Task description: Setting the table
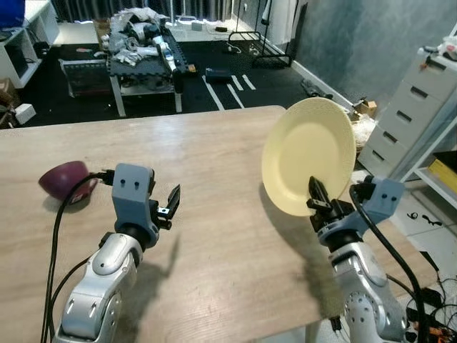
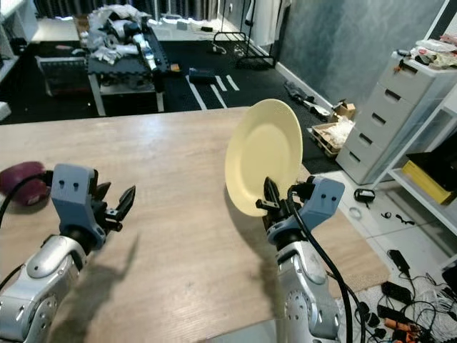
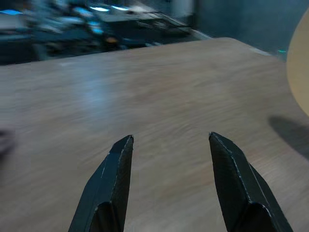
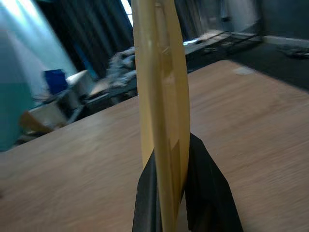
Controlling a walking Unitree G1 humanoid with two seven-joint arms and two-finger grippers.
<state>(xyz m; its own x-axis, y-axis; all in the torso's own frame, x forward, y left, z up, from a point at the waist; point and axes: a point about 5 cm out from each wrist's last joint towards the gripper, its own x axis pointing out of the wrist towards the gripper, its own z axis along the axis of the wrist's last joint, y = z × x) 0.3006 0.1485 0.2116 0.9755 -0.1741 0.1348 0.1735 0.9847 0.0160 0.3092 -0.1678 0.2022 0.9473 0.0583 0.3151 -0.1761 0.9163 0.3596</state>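
The right gripper [image 1: 318, 202] has its two black fingers pinched on the lower rim of a pale yellow plate [image 1: 308, 155], holding it up on edge above the right side of the wooden table [image 1: 214, 179], well clear of the tabletop; from the right wrist view the plate [image 4: 161, 111] stands nearly edge-on between the fingers, one on each face. The left gripper [image 1: 171, 202] hovers low over the left part of the table with its fingers spread wide and nothing between them, only bare wood grain showing under the fingertips [image 3: 123, 145]. Off to its left, near the table's left edge, a dark maroon mug lies on the wood, partly behind the black cable that runs along the left arm; it is well apart from the plate. The rest of the tabletop between the two arms is light, streaked wood with the plate's shadow lying under it. Beyond the far edge the floor is dark, with white strips on it and a low grey bench [image 1: 143, 57] heaped with clutter. To the right stands a grey chest of drawers [image 1: 414, 107] against a blue-grey wall, with a cardboard box [image 1: 364, 108] by its foot and cables tangled on the pale floor at the near right.
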